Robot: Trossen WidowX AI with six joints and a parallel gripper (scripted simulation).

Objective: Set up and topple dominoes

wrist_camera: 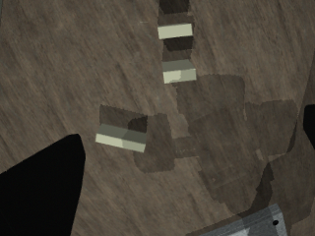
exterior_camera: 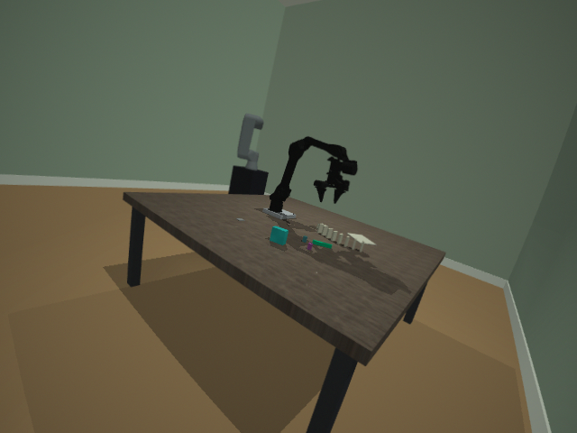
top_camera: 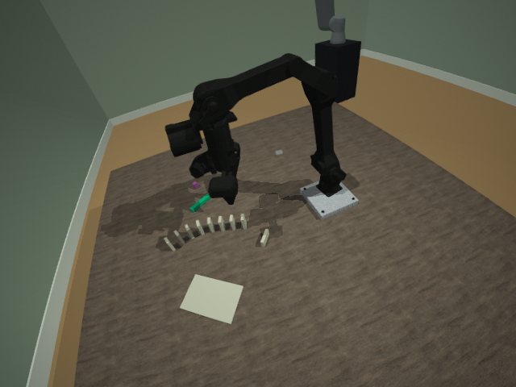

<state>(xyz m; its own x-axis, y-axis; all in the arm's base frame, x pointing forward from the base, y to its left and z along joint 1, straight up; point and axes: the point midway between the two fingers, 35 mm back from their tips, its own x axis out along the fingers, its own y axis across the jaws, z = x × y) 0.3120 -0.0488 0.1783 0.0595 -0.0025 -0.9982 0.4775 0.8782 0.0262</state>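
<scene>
A curved row of cream dominoes [top_camera: 210, 225] [exterior_camera: 337, 236] [wrist_camera: 175, 30] stands on the dark wooden table [top_camera: 354, 291] [exterior_camera: 209, 218]. Its right end domino [top_camera: 243, 221] [wrist_camera: 179, 73] stands upright with nothing touching it. One more cream domino [top_camera: 264, 237] [wrist_camera: 121, 138] lies on its side, apart to the right of that end, with a gap wider than the row's spacing. My gripper [top_camera: 212, 187] [exterior_camera: 330, 196] [wrist_camera: 199, 130] is open and empty, and hangs well above the table over the row's right end. Its dark fingers frame the wrist view.
A green bar [top_camera: 200, 202] [exterior_camera: 322, 244] and a small purple piece [top_camera: 194, 185] [exterior_camera: 309, 245] lie behind the row. A teal cube [exterior_camera: 279, 234] stands nearby. A cream square pad [top_camera: 212, 297] [exterior_camera: 361, 239] lies in front. The arm's grey base plate [top_camera: 329, 201] is to the right.
</scene>
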